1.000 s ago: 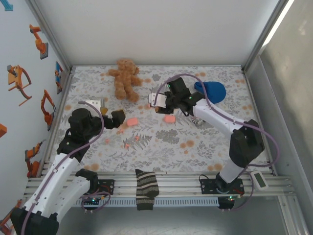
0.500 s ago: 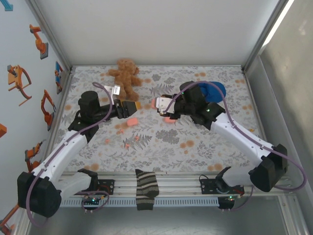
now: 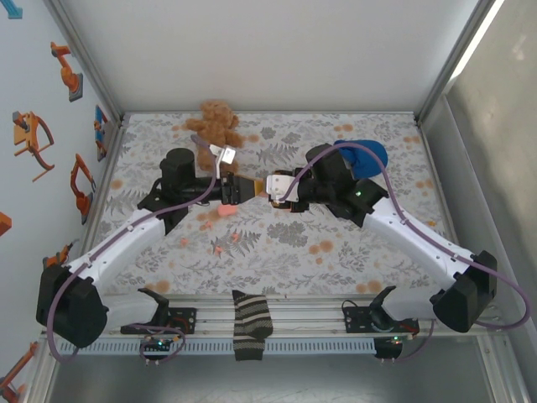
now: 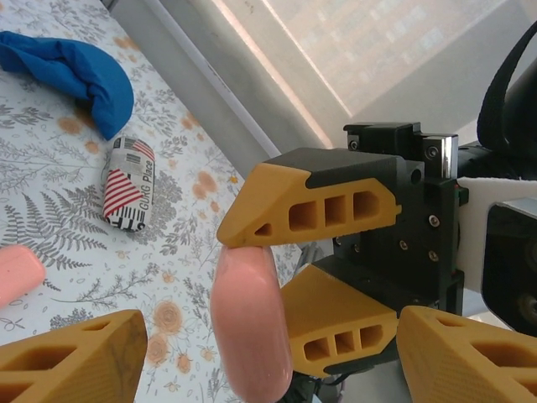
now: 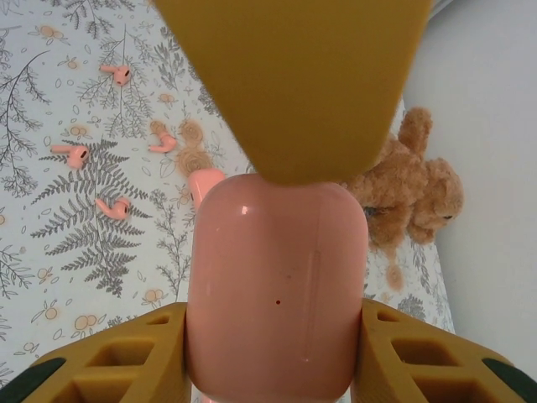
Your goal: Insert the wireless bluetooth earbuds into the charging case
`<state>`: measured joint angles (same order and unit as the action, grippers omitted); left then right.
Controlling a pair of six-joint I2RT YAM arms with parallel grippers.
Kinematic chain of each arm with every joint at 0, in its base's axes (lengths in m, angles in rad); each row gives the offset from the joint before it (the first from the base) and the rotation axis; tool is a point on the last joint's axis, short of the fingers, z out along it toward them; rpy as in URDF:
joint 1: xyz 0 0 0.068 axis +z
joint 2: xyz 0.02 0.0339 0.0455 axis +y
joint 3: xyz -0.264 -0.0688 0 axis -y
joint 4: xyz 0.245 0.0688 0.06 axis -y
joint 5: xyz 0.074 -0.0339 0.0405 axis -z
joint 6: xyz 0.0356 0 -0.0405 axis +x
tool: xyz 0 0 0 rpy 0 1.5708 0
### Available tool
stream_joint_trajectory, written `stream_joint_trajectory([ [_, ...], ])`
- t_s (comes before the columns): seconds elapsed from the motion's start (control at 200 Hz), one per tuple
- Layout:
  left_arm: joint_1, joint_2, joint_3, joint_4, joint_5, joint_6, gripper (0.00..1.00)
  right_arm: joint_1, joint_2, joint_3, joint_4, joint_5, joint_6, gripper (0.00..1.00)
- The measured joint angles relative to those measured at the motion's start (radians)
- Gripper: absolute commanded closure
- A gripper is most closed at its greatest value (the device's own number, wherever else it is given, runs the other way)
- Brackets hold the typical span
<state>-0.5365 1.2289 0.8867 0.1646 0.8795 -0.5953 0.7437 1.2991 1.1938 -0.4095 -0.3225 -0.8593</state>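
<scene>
Flowery table (image 3: 336, 243) inside white walls. Lying loose on it, tiny pink earbuds (image 5: 113, 207), none put in yet. Held up above it, lid looking shut: pink charging case (image 5: 277, 285), clamped in the right end effector (image 5: 277, 357). Facing it, left end effector (image 4: 267, 369), fingers apart on both sides of the case, not pinching. Left to do: open the lid, pick up each earbud, drop it in.

This is a robotics lab cell. Aluminium rails (image 3: 310, 316), white panels (image 3: 268, 50) and robot stickers (image 3: 32, 138) surround the desk (image 3: 294, 252).
</scene>
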Motion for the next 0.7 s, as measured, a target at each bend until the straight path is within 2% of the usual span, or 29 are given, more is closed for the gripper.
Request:
stream_joint_trajectory([
  [0.2,-0.033,0.032,0.02,-0.009,0.005,0.008,0.35,0.001,0.0,0.015,-0.004,0.004,0.0,0.62],
  [0.701,-0.04,0.044,0.035,-0.057,0.012,0.049,0.6,0.013,0.0,0.031,-0.004,0.056,0.0,0.62],
])
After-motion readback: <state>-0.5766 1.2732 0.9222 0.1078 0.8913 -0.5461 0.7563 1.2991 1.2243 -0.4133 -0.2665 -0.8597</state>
